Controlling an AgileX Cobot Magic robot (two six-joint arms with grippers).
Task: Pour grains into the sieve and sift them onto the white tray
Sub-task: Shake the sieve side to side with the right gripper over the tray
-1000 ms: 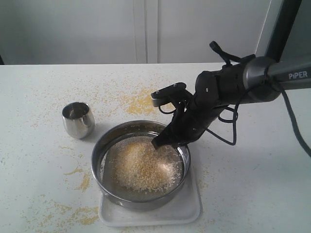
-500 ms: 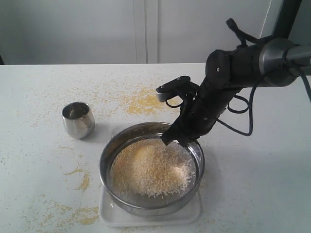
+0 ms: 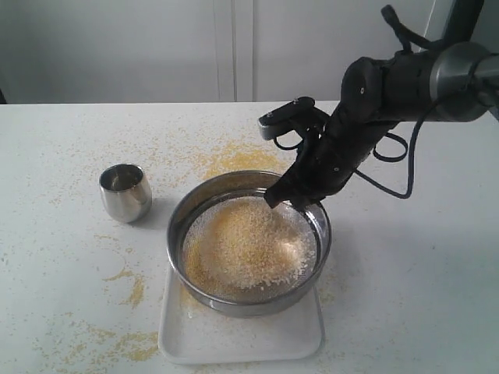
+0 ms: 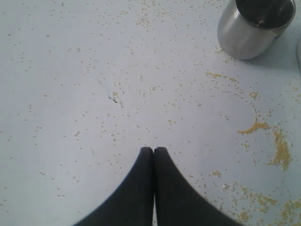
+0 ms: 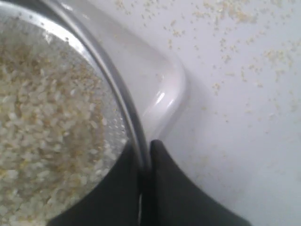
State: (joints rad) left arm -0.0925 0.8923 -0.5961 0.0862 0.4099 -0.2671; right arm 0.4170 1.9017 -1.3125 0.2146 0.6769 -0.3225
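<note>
Exterior view. The sieve (image 3: pixel 175 234) is over the far half of the white tray (image 3: pixel 243 341), with its far rim past the tray's far edge. I cannot tell whether its underside touches the tray. The grains (image 3: pixel 245 245) form a loose heap on the mesh, yellower in the middle and paler toward the near right. A thin streak of yellow meal lies on the tray just under the sieve's left side. The right gripper (image 3: pixel 281 201) comes down from the right and is clamped on the sieve's far-right rim. A steel cup (image 3: pixel 125 192) stands upright on the table (image 3: pixel 62 140), left of the sieve and apart from it. A yellow spill (image 3: pixel 234 164) lies beyond the sieve, with smaller patches left of the tray.

Left wrist view. The left gripper (image 4: pixel 154 150) has its dark fingers pressed together, nothing between them, above the bare table (image 4: pixel 70 94). The steel cup (image 4: pixel 254 26) stands well beyond the tips. Specks and curved trails of spill (image 4: pixel 277 150) lie around.

Right wrist view. The right gripper (image 5: pixel 145 151) pinches the sieve (image 5: pixel 110 75) at its steel rim, one finger inside and one outside. The grains (image 5: pixel 42 132) lie on the mesh up to the inner finger. A rounded corner of the white tray (image 5: pixel 162 89) shows just outside the rim. The table (image 5: pixel 244 117) beyond it is speckled.
</note>
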